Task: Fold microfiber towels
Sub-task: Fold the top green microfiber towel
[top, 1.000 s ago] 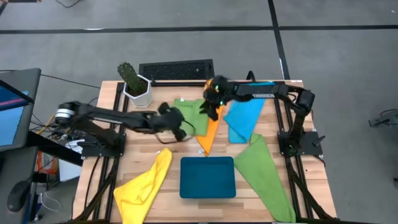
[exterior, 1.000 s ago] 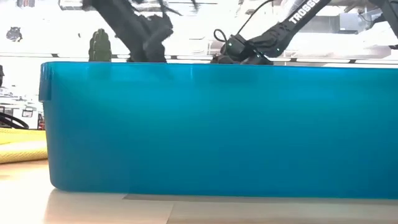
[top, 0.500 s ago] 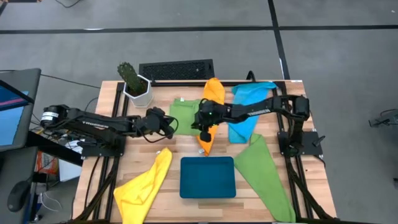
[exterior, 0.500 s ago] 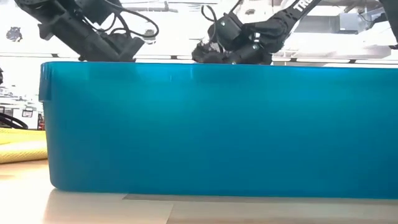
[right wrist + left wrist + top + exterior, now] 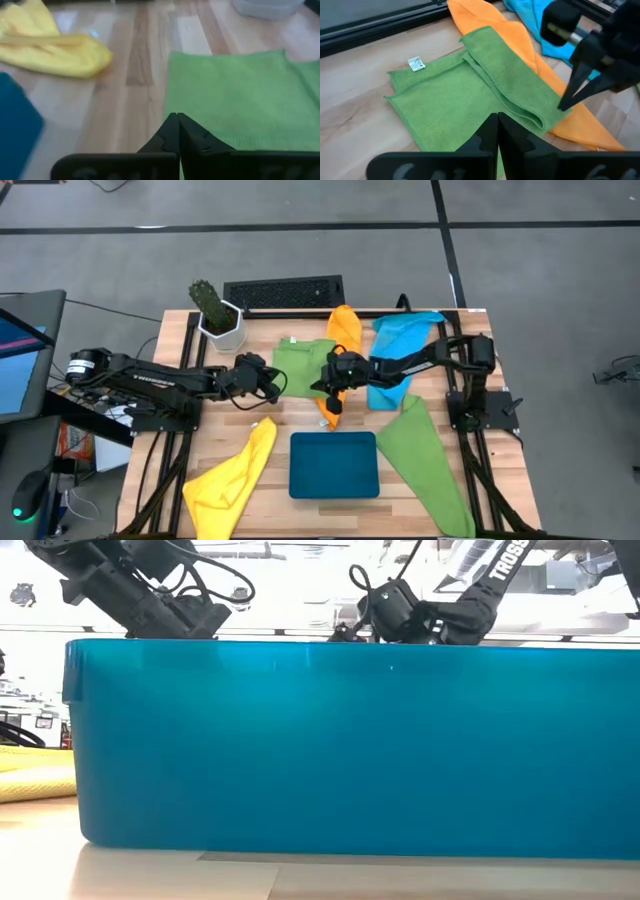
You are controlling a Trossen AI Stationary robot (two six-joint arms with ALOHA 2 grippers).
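Tray point(image 5: 334, 465): sitting at my table's six o'clock.
Cactus pot point(image 5: 220, 320): standing at eleven o'clock.
Keyboard point(image 5: 283, 293): lying at twelve o'clock.

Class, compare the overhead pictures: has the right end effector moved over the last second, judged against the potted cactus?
Yes. The right end effector has moved away from the table's far edge, toward the teal tray, ending farther from the potted cactus, over the folded green towel and orange towel.

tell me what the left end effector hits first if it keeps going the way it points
Most likely the folded green towel right ahead of the left end effector; beyond it lie the orange towel and the right end effector.
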